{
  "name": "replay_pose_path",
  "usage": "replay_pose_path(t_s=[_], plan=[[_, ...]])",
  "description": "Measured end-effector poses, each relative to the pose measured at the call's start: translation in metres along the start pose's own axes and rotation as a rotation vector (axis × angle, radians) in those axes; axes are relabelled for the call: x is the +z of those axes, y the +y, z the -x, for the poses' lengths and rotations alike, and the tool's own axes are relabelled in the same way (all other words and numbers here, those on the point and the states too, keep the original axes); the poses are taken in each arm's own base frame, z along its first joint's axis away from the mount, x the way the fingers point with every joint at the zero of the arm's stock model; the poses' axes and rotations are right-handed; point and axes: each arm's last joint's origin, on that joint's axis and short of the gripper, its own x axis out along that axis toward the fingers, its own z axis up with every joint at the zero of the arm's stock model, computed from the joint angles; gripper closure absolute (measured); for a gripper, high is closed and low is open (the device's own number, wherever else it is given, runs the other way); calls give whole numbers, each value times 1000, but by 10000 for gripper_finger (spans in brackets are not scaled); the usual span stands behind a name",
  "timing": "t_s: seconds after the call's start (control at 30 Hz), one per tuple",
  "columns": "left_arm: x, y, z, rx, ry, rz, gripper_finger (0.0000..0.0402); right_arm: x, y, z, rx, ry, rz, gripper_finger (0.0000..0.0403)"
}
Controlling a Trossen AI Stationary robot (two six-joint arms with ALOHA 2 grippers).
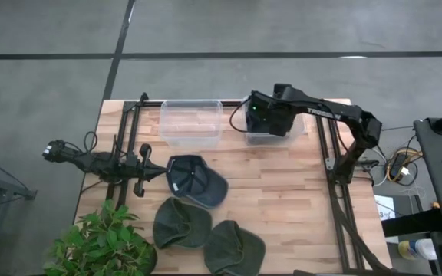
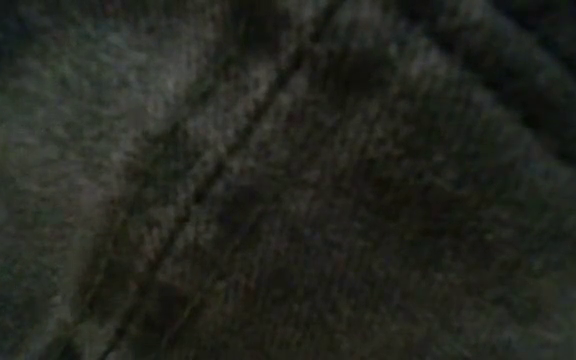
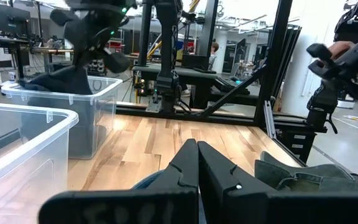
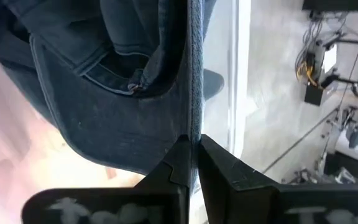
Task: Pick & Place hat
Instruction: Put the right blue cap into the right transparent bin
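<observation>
Right gripper (image 4: 191, 163): fingers pinched together on the edge of a blue denim hat (image 4: 104, 81), which hangs from them. In the high view we find this gripper (image 1: 271, 116) over the right-hand clear bin (image 1: 298, 126) at the far edge of the table (image 1: 282, 192); the arm hides the hat and most of the bin there. The left wrist view fills the gap: the denim hat (image 3: 58, 81) is partly inside that bin (image 3: 98, 118), its upper part above the rim, with the right gripper (image 3: 98, 34) on top of it.

Left gripper (image 3: 197, 174): fingers closed flat against each other, nothing between them. It lies low at the left side of the table (image 1: 146, 170), just beside a second denim hat (image 1: 196, 181) near the table's middle.

A second clear bin (image 1: 191, 121) stands just left of the first, the two close together along the far edge; we see nothing in it from above. Two dark green hats sit near the front edge, one (image 1: 181, 224) just in front of the denim hat, the other (image 1: 233, 248) to its right and nearly at the edge. A potted plant (image 1: 102, 241) crowds the front left corner.

The low view is blocked entirely by dark stitched fabric (image 2: 288, 180) against the lens; we cannot tell which hat.

Bare wood is open across the right half of the table, between bins and front edge.
</observation>
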Motion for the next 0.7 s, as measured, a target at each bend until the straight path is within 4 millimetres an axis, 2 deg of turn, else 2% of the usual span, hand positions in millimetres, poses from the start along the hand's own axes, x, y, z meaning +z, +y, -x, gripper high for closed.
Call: replay_pose_path(t_s=[0.43,0.7], plan=[[0,0,0,0,0,0,401,10,-3,-35,70,94,-37,388],[0,0,0,0,0,0,401,9,-6,-40,81,102,-87,356]])
